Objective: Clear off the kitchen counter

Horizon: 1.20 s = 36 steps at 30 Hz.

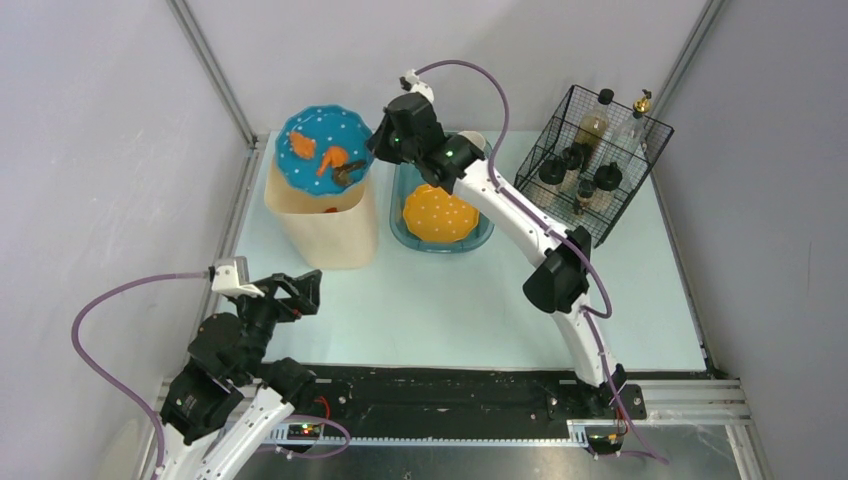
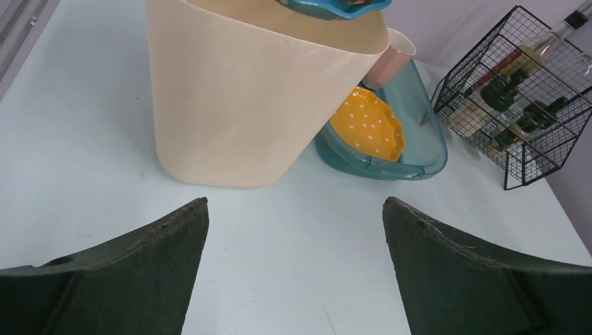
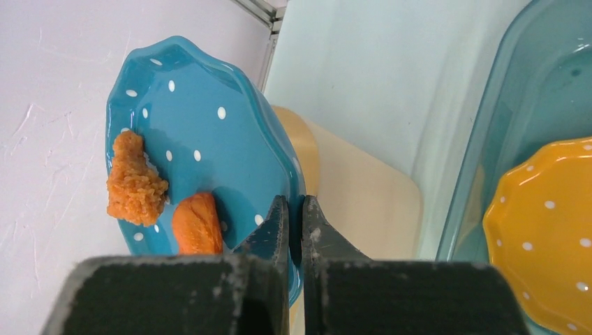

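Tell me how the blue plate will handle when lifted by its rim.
The plate looks like glazed ceramic: probably stiff, but chippable if dropped. Pinched at one rim edge by the right gripper, it may pivot or slip on the glossy glaze. The loose food on it would likely slide when tilted.

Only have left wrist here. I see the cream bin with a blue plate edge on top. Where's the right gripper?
Observer: The right gripper is shut on the rim of the blue plate, over the cream bin.
Operator: Anything on the plate?
Observer: A breaded chunk and a smoother orange piece lie on it.
Operator: Where does my arm sit?
Observer: In the top view, the left gripper is open and empty over the near-left part of the kitchen counter.
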Each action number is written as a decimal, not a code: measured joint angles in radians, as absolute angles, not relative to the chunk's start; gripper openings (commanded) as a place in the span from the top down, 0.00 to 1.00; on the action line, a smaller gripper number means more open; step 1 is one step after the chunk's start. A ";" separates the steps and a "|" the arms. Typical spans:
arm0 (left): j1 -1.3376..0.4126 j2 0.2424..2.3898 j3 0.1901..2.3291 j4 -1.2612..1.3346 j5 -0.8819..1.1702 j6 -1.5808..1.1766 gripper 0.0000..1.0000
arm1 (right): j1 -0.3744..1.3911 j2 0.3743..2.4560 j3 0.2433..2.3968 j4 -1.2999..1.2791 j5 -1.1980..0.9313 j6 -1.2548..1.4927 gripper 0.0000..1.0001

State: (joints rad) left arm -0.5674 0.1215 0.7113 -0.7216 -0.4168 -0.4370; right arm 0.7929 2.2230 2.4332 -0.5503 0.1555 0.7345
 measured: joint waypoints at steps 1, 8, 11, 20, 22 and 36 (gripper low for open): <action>-0.567 0.120 0.711 -0.722 -0.418 -0.437 0.02 | 0.799 2.226 2.433 -0.542 0.163 0.725 1.00; -0.567 0.068 0.710 -0.722 -0.445 -0.437 0.02 | 0.846 2.233 2.433 -0.476 0.207 0.611 1.00; -0.567 0.062 0.710 -0.722 -0.447 -0.437 0.02 | 0.859 2.233 2.426 -0.425 0.229 0.550 1.00; -0.567 0.065 0.710 -0.722 -0.447 -0.437 0.02 | 0.891 2.231 2.300 -0.297 0.278 0.393 1.00; -0.567 0.065 0.710 -0.722 -0.447 -0.437 0.02 | 0.897 2.231 2.281 -0.286 0.303 0.348 1.00; -0.567 0.068 0.710 -0.722 -0.447 -0.437 0.02 | 0.966 2.151 2.036 0.016 0.438 0.034 1.00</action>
